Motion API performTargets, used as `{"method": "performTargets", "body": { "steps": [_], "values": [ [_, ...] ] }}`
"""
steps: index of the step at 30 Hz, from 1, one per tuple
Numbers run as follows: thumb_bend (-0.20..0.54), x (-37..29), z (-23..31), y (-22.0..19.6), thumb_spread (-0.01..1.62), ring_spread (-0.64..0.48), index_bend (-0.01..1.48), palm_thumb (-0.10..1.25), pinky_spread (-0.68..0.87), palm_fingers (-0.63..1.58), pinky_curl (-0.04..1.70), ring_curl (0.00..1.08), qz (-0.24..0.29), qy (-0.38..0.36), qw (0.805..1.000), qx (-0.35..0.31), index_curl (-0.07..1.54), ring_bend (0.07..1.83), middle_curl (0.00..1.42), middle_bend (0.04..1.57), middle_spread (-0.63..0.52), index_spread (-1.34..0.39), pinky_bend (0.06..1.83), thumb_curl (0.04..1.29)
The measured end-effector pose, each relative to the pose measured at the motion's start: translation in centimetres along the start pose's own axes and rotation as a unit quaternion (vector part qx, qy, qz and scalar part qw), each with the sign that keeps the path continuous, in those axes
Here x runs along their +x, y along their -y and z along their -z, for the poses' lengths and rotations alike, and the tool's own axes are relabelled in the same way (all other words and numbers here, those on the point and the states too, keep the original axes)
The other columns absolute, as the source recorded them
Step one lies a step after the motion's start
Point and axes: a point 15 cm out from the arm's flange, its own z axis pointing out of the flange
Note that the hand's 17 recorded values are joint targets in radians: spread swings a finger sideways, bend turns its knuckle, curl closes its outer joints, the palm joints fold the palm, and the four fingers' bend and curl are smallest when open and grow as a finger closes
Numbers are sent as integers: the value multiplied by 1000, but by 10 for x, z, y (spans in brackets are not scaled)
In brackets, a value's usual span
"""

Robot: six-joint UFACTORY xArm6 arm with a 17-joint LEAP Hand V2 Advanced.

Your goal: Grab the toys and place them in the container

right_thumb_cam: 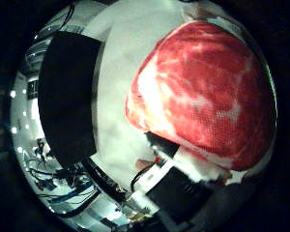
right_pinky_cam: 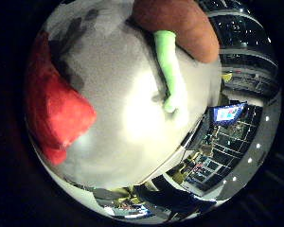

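Close under the hand (right_thumb_cam: 183, 186): red marbled toy (right_thumb_cam: 208, 92) on grey desk (right_pinky_cam: 128, 118); finger curl impossible to tell; black container (right_thumb_cam: 67, 96) perhaps nearby.

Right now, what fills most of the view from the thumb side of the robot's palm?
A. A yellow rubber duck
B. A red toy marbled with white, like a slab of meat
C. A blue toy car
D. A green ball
B: the red, white-marbled toy fills much of that view, so it is close to the palm, above the pale table.
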Motion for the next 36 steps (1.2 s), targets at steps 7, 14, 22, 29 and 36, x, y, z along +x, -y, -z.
{"method": "performTargets", "body": {
  "steps": [7,14,22,29,36],
  "values": [
    [89,30,70,-19,921,58,1192,981,397,475,167,85,-28,-23,999,29,634,139,380,462,-171,-400,148,411],
    [10,20,135,-50,919,6,1218,1031,380,468,152,85,-36,-36,997,50,624,178,399,532,-251,-396,168,427],
    [-19,-40,231,-88,930,-23,1246,1048,380,485,140,98,-26,-40,995,85,606,177,401,542,-278,-392,173,443],
    [-20,-142,279,-88,933,-33,1259,1042,381,495,134,107,24,-21,993,112,589,180,405,554,-294,-387,171,446],
    [-22,-258,298,-82,949,-84,1205,1028,378,551,122,134,102,-7,985,137,572,201,408,560,-319,-395,173,443]
  ]
}}
